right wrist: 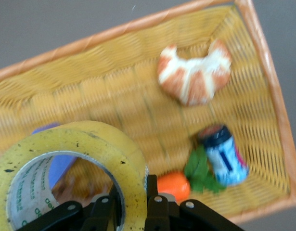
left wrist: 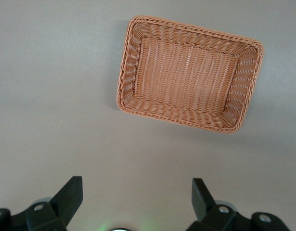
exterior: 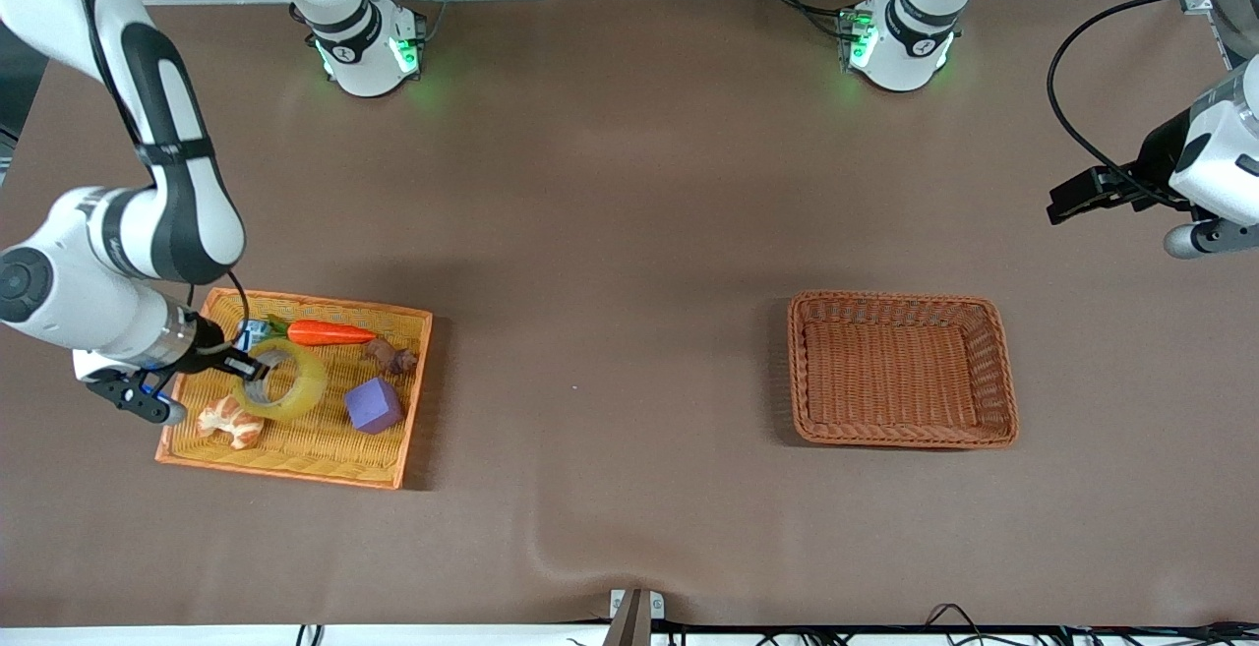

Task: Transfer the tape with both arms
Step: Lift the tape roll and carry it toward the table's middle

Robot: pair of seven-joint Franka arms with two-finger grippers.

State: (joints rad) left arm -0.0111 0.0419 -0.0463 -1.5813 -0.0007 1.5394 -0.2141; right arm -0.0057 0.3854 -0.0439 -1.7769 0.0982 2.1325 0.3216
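The right gripper is clamping the wall of the tape over the yellow tray, at the right arm's end of the table. Around the tape, a croissant, a purple cube, a carrot and a small can are crowding the tray. The left gripper is waiting with jaws wide apart, over bare brown cloth near the brown basket. A wide stretch of cloth is lying between tray and basket.

no legible text or labels
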